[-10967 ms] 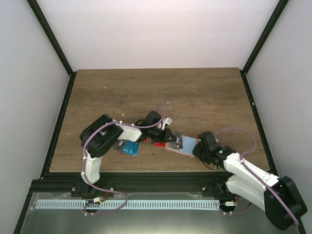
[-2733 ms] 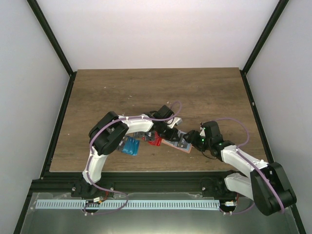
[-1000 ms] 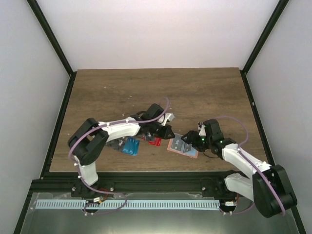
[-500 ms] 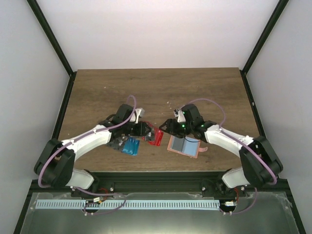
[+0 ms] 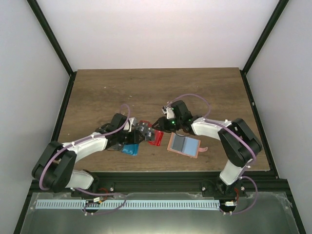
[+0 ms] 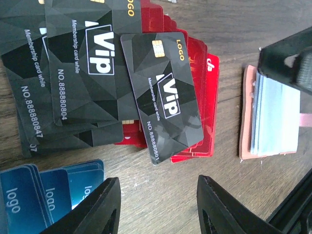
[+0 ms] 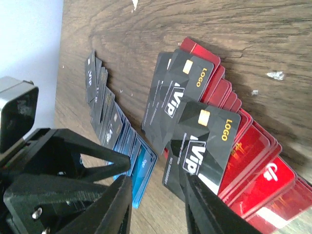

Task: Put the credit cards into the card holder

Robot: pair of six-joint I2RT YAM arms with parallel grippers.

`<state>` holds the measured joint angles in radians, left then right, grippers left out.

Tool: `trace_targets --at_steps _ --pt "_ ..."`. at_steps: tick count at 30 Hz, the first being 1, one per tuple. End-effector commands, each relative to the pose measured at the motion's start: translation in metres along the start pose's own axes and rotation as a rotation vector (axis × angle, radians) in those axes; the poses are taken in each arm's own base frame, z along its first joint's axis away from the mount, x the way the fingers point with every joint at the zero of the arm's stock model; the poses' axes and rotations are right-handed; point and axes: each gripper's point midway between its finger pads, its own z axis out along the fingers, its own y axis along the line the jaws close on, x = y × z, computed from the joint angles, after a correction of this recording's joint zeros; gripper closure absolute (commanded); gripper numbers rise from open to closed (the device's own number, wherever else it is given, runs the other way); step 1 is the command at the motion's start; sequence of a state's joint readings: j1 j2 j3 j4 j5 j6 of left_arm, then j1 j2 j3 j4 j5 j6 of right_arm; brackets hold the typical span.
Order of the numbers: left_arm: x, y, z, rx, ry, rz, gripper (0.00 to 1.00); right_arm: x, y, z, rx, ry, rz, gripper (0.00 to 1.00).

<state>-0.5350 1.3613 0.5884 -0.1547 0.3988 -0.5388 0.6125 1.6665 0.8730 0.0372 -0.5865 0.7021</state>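
Left gripper (image 6: 156,209) and right gripper (image 7: 156,204), both agape and empty, flank the credit cards (image 6: 83,83).
Top black card (image 6: 163,95), left of the card holder (image 6: 273,122), looks nearer the right.

Your credit cards (image 6: 163,97) sit fanned flat in black, red and blue piles, with the pink card holder (image 5: 184,145) lying open just beside them.

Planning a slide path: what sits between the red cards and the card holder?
Only bare table separates the red cards from the card holder, shown in the left wrist view.
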Motion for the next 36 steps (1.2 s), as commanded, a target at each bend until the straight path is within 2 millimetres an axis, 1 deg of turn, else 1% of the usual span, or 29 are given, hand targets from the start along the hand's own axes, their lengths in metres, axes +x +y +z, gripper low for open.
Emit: trace_targets --at_steps 1,6,11,19,24,36 --pt "-0.007 -0.006 0.005 0.070 -0.022 -0.016 0.55 -0.010 0.010 0.015 -0.051 0.009 -0.064 0.70" --pt "-0.008 -0.005 0.013 0.089 -0.008 -0.031 0.55 -0.007 -0.001 0.028 -0.048 0.038 -0.051 0.77" --pt "-0.006 -0.002 0.022 0.087 0.018 -0.044 0.55 0.000 -0.011 0.036 -0.048 0.064 -0.031 0.79" --pt "-0.001 -0.001 0.033 0.120 0.052 -0.061 0.55 0.012 -0.025 0.041 -0.028 0.088 -0.001 0.80" --pt "0.000 -0.004 0.037 0.142 0.064 -0.064 0.56 0.019 -0.032 0.043 -0.023 0.101 0.021 0.82" --pt "-0.002 -0.008 0.040 0.171 0.071 -0.065 0.61 0.030 -0.044 0.046 0.000 0.121 0.055 0.83"
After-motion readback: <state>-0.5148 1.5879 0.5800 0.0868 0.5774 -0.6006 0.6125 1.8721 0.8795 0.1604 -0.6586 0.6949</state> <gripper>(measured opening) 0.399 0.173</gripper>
